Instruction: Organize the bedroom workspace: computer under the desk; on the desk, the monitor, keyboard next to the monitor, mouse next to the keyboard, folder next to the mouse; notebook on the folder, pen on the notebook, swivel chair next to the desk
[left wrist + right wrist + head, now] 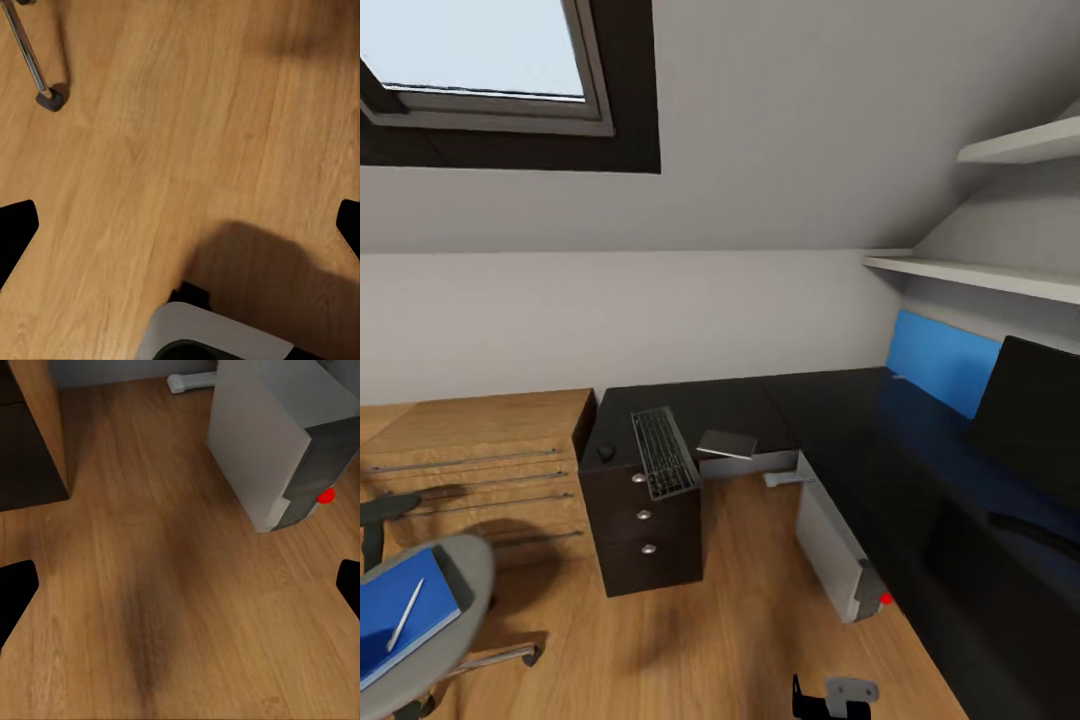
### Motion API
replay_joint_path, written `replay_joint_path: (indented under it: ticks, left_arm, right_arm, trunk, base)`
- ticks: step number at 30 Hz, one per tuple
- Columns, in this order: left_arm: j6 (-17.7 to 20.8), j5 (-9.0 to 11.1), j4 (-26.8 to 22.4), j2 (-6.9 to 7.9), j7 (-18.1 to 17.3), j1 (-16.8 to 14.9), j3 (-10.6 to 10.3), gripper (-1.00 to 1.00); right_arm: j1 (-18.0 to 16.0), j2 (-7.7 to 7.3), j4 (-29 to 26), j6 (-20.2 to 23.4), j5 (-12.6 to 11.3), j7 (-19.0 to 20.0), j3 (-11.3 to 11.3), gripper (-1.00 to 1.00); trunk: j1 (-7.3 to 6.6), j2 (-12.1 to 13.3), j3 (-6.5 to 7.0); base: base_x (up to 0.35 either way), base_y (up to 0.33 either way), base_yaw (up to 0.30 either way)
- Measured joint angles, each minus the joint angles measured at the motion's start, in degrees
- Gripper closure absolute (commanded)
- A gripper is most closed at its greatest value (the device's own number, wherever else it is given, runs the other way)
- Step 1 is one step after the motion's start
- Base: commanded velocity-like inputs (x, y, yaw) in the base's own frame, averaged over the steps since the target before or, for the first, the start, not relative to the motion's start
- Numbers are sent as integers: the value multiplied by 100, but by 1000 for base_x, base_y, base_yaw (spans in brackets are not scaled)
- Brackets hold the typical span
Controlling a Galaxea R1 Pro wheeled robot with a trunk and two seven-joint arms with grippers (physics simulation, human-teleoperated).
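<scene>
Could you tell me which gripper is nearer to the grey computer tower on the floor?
Right. The right gripper, jaws wide apart, hangs over bare floor with the computer tower just ahead. The left gripper hangs over floor beside a swivel chair leg, with no tower before it.

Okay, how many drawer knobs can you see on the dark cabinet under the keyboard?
3, down the front of the dark cabinet: top knob, middle knob, bottom knob. The keyboard's overhang may hide more.
</scene>
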Motion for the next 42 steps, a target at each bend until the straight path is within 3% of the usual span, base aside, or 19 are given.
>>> replay_joint_path:
  ticks: [24, 27, 30, 35, 42]
  left_arm:
    - [-13, 0, -7, -8, 2, 0, -3, -100]
    - [-248, 5, -16, -8, -3, 0, -7, -100]
    - [-436, 8, -18, -8, -1, 0, -86, -100]
    - [-510, 9, -18, -8, 8, 0, -262, -100]
    - [-536, 15, -20, -8, 3, 0, -355, -100]
  right_arm:
    - [0, -11, 17, 2, 13, 10, 6, -100]
    - [0, -6, 17, 1, 7, 10, 8, -100]
    - [0, -1, 17, 1, 10, 10, 9, -100]
    - [0, -4, 17, 1, 12, 11, 9, -100]
    - [0, 0, 18, 0, 3, 9, 6, -100]
  trunk:
    - [0, 0, -4]
    - [0, 0, -4]
    - [2, 0, -4]
    - [3, 1, -4]
    - [4, 1, -4]
  base:
    - [326, 160, -6]
    - [264, 235, 0]
    - [167, 287, 0]
    - [68, 313, 0]
    - [-30, 227, 0]
